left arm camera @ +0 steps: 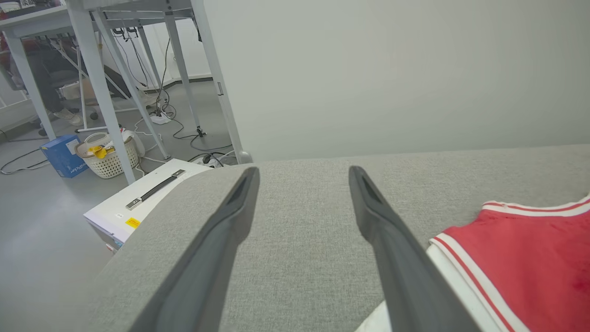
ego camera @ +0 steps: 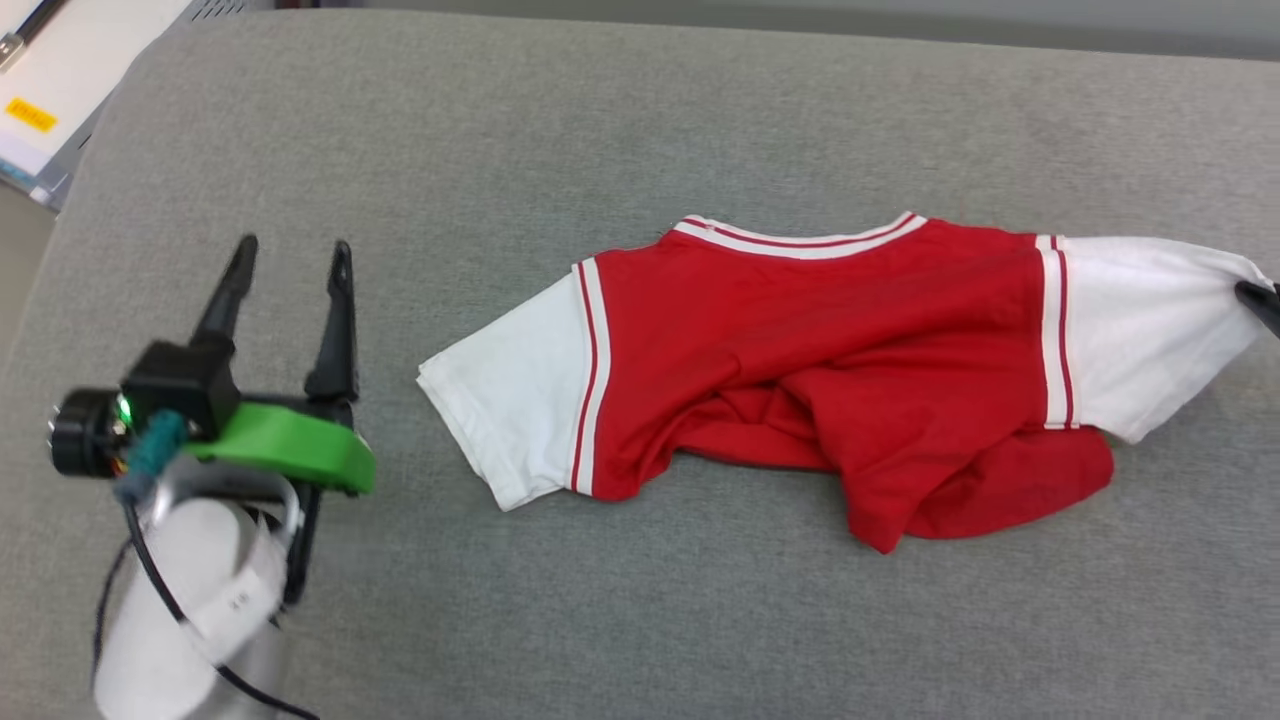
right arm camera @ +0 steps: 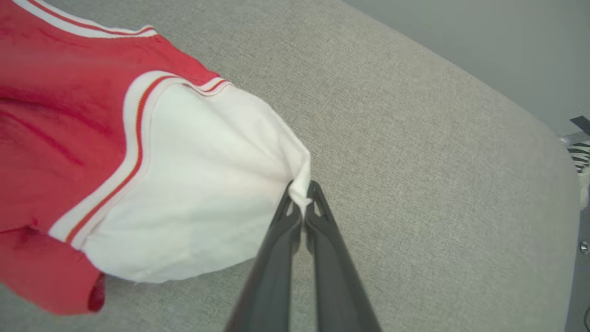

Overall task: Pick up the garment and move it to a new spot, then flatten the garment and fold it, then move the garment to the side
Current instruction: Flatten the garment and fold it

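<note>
1. The shirt (ego camera: 800,340) lies on the grey fabric worktop (ego camera: 600,130), a little to the right of the middle. Its plain red side is up and the collar (ego camera: 800,238) is toward the far edge. The lower body is bunched and folded over itself, so it is not flat yet.
2. Our right claw (right arm camera: 302,193) is pressed together on the hem corner of the white sleeve (right arm camera: 207,184) at our right, and a small tuck of cloth stands up between the tips. We think the outermost edge is held because a pull from there moves the whole shirt and stretches it sideways.
3. Our left claw (ego camera: 293,248) is spread wide and holds nothing. It stands over the worktop near the other sleeve (ego camera: 510,410) but apart from it. In our judgement this is a good place to take that sleeve next.
4. We judge the task to be at its start: the pick-up is begun, while flattening and folding are not yet done.
</note>
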